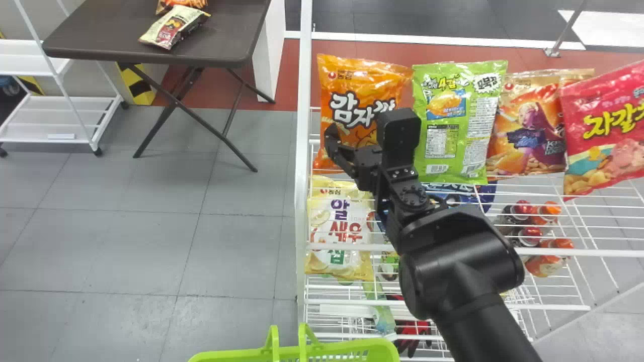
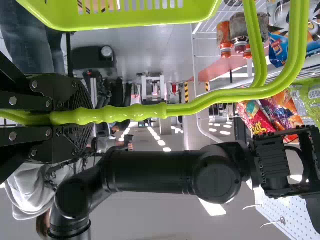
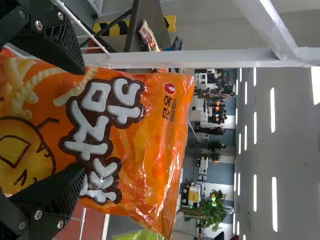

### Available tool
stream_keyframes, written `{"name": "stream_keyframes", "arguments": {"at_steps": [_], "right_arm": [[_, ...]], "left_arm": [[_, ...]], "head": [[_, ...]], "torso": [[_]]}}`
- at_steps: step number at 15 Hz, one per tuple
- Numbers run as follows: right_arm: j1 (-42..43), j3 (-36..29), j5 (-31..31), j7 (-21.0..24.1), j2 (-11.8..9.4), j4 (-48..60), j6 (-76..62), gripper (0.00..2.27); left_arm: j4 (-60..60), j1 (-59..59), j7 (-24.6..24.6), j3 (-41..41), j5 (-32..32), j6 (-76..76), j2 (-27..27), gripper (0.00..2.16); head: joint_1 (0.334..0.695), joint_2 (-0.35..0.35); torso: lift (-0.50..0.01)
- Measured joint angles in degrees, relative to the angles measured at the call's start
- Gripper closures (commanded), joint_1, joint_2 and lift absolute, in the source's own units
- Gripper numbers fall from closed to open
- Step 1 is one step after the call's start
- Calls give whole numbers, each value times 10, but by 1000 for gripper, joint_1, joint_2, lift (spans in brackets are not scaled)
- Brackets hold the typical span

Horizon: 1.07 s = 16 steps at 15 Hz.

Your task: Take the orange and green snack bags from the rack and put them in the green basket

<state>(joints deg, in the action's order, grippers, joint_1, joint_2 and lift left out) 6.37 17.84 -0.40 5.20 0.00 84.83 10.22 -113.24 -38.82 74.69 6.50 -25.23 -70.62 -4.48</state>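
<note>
White rack (image 1: 303,151), right of the floor space. Green basket (image 1: 226,356) sits near; left gripper (image 2: 82,117) is closed on its handle (image 2: 200,104). Green snack bag (image 1: 460,125) is on the rack's upper level, just right of the orange snack bag (image 1: 334,75). Right gripper (image 1: 365,125) is at the orange bag — fingers wide apart, one toward each side of it, nothing gripped; contact cannot be told.

Bright in here: white ceiling lights (image 3: 274,202), and glare streaking the orange snack bag (image 3: 145,165) mid-frame, right wrist view.
</note>
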Motion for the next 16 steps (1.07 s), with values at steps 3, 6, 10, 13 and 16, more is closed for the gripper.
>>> {"name": "stream_keyframes", "arguments": {"at_steps": [3,6,10,13,16], "right_arm": [[3,0,-6,0,0,-2,29,2246],[-7,-1,-7,-2,0,3,17,2246],[-45,0,-9,1,0,57,-1,2246],[-81,-2,-19,16,-11,125,6,2246],[-132,-13,-42,31,-35,225,36,2246]], "left_arm": [[3,2,0,0,0,0,1,2024],[4,3,0,0,0,0,1,2024],[2,3,1,-1,-1,0,1,2024],[0,3,1,-2,-1,0,1,2027],[-3,2,-3,-3,0,-1,1,2024]], "head": [[695,-41],[695,-41],[695,-36],[695,-55],[695,-85]], "torso": [[0],[0],[0],[0],[0]]}}
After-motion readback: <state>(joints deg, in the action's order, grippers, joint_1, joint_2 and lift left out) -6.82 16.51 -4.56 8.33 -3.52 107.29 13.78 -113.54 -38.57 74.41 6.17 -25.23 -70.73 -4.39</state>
